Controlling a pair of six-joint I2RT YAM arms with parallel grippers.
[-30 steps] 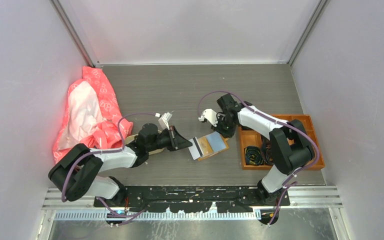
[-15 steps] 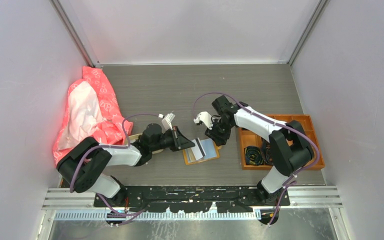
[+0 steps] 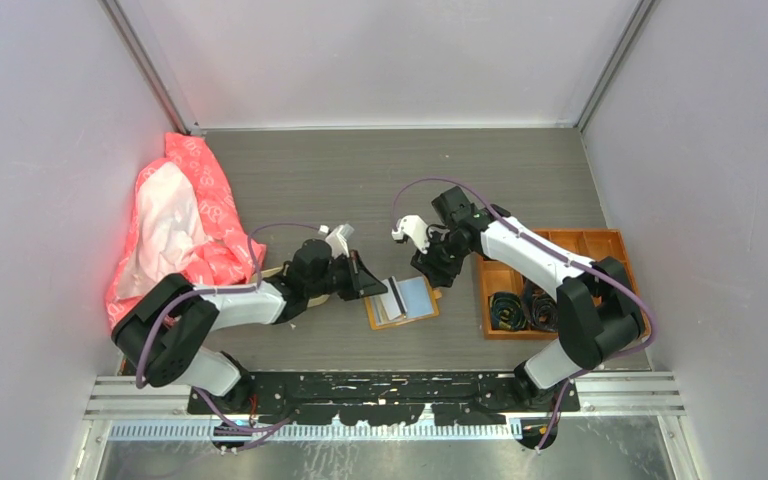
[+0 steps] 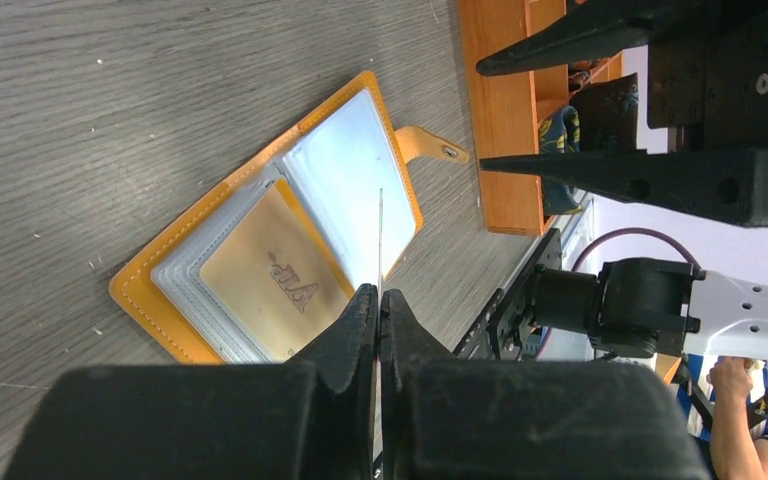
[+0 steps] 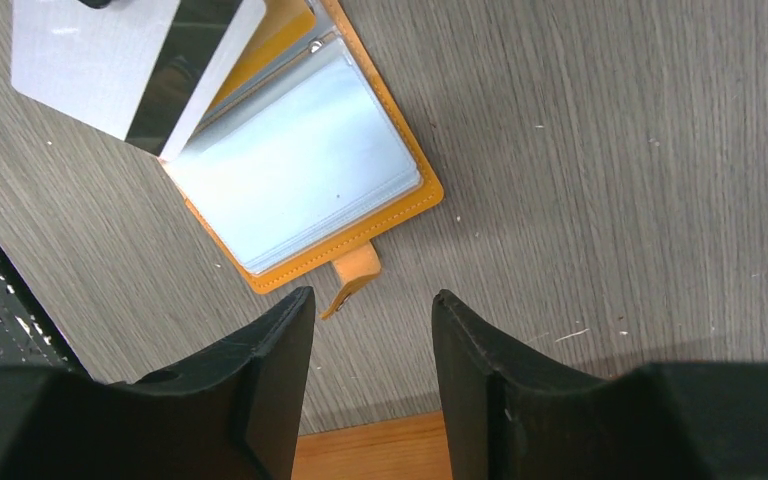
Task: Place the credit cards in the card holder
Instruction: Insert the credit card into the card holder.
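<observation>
One card [image 5: 110,60] clamped in left end effector [image 4: 378,292] | holder [image 5: 300,180] open flat on counter [image 5: 610,150] | right end effector [image 5: 372,300] apart, above tab [image 5: 355,272]

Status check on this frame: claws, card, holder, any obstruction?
Left claw shut on a striped credit card, held over the open card holder. Right claw open, empty, above the snap tab. Nothing blocking the sleeves.
</observation>
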